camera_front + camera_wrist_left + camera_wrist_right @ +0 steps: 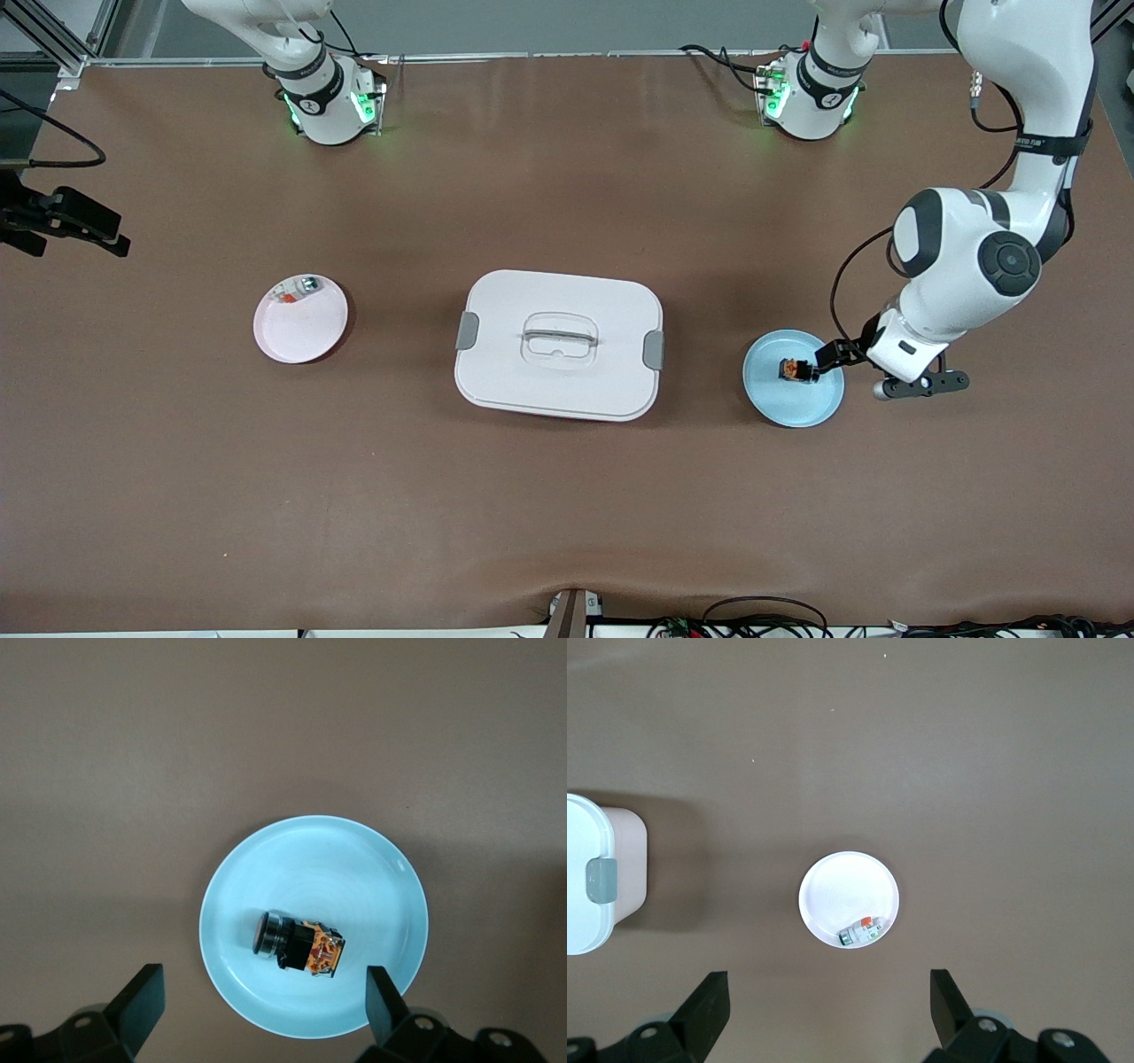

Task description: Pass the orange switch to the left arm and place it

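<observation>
We see the switch (797, 369) lying on its side in the blue plate (802, 406), at the left arm's end of the surface; our left claw (261, 997) hangs wide above it. Our right claw (828, 1001), wide, waits high over the white plate (842, 890), beside the box (558, 292)

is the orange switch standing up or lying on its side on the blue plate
On its side: in the left wrist view the orange switch lies lengthwise on the blue plate.

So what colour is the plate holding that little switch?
Light blue: the plate under the orange switch shows best in the left wrist view.
</observation>
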{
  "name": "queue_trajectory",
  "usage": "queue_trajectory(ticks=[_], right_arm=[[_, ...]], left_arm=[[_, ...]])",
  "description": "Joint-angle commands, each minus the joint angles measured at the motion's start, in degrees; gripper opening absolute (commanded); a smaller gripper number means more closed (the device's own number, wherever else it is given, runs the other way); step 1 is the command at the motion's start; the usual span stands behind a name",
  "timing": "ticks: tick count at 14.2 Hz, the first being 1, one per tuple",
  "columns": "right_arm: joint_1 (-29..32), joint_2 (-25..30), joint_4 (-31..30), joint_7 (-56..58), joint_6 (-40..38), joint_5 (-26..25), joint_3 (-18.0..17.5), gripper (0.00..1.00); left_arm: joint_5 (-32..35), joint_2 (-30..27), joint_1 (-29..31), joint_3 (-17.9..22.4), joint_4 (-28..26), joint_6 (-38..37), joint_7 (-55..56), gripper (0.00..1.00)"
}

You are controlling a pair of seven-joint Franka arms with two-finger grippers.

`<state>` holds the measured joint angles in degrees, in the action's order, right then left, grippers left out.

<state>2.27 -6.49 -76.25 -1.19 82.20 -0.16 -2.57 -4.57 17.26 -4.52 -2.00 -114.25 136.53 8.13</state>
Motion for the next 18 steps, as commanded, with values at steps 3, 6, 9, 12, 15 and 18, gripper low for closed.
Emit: queue_trajectory(ticks=[3,6,9,12,15,18], right_arm=[[1.16,1.66,-1.98,1.01,1.29,1.04,-0.59,1.00],[1.60,1.66,-1.98,1.10,1.20,3.05,-0.59,1.00],[3.01,1.75,-2.77,1.54,1.38,5.35,-0.51,1.00],[2.92,1.84,-2.77,4.59,1.73,4.82,-0.51,1.00],[3.45,1.92,-2.86,7.96,1.91,4.65,-0.51,1.00],[3.09,2.19,-3.03,7.35,2.34,3.86,-0.68,1.00]], left_arm=[[-0.97,-4.95,-0.05,1.30,-0.72,-0.48,-2.42,1.00],[-0.62,-8.28,0.83,1.38,-0.37,-1.53,-2.94,1.00],[1.39,-8.91,2.14,1.47,6.55,-11.69,-2.94,1.00],[4.03,-10.13,2.68,1.30,10.09,-17.52,-3.30,1.00],[4.13,-12.42,2.68,1.38,10.27,-19.28,-4.79,1.00],[4.13,-14.35,2.77,1.38,10.27,-21.39,-4.97,1.00]])
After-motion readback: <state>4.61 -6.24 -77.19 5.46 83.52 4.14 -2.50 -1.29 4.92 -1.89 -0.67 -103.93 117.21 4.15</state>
